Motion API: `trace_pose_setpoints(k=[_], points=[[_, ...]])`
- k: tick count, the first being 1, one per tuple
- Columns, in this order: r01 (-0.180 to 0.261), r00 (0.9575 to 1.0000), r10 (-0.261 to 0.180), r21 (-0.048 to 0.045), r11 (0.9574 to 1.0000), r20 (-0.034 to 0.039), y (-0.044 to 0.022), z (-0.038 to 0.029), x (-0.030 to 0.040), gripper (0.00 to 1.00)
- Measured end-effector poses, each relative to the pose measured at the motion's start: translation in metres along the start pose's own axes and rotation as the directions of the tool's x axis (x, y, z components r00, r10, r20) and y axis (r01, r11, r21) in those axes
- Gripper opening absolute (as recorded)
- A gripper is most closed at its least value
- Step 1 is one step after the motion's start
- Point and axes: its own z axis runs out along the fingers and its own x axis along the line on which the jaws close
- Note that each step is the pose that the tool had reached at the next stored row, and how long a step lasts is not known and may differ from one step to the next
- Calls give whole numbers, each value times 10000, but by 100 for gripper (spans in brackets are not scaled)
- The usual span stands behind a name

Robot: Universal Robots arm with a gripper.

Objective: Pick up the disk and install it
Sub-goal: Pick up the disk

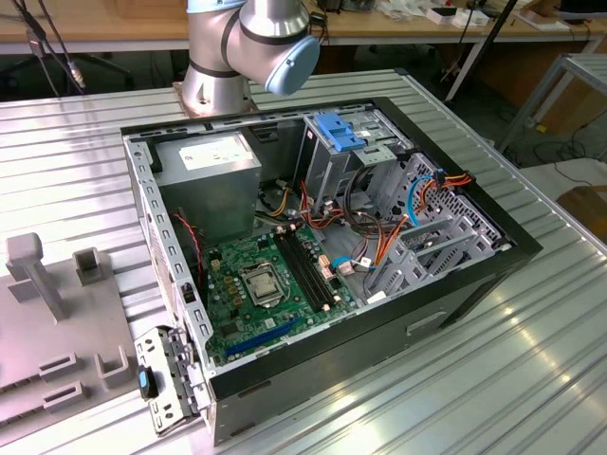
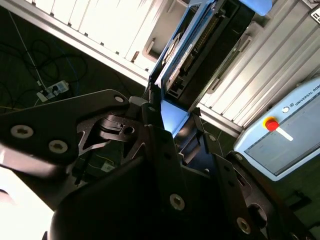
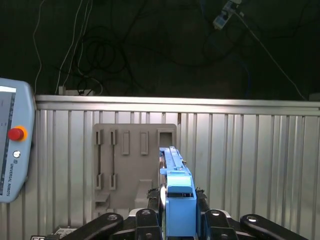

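I find the gripper (image 3: 178, 216) closed on the disk (image 3: 171, 159). The jaws clamp the flat sides of the blue carrier at its near end, and the drive stands edge-on, projecting straight out beyond them. I judge this hold is meant to leave the far end free. The second wrist view agrees: the disk (image 2: 199, 47) has its dark body outward of the jaws. Past the disk's tip lies the grey tray (image 3: 127, 165) on the ribbed table (image 3: 250, 160), and I judge the disk is lifted clear of it. The case (image 1: 455, 284) stands open. I cannot tell whether the cage (image 1: 327, 166) has a free bay.
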Motion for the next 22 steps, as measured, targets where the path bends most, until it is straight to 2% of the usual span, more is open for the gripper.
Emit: trace_pose_setpoints(k=[2, 7, 11, 13, 15, 20, 22], points=[[-1, 10000, 1, 1, 10000, 0, -44, 2, 0, 37], [0, 10000, 0, 29, 10000, -1, -356, 17, 7, 37], [-1, 10000, 1, 32, 10000, -1, -496, 24, 10, 37], [0, 10000, 0, 33, 10000, -1, -619, 29, 12, 37], [0, 10000, 0, 34, 10000, -1, -678, 32, 14, 37], [0, 10000, 0, 35, 10000, -1, -892, 40, 18, 37], [0, 10000, 0, 35, 10000, -1, -1023, 46, 21, 37]])
